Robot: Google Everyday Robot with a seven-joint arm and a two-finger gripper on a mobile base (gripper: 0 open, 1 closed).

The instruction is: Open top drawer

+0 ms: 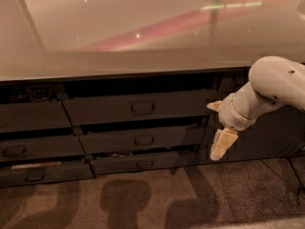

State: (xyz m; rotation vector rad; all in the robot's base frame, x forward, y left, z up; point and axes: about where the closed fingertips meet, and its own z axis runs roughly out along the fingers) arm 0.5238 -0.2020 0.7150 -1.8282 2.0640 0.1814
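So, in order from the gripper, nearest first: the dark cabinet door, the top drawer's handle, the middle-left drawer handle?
The gripper hangs low at the right.
1. dark cabinet door, just behind it, right side.
2. top drawer's handle, centre, up and left.
3. middle-left drawer handle, by the left edge.

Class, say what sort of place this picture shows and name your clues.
Probably a kitchen or workroom counter: a long pale countertop, stacked dark drawers beneath it, including the top drawer, and speckled floor. The robot's gripper hangs right of the drawers.
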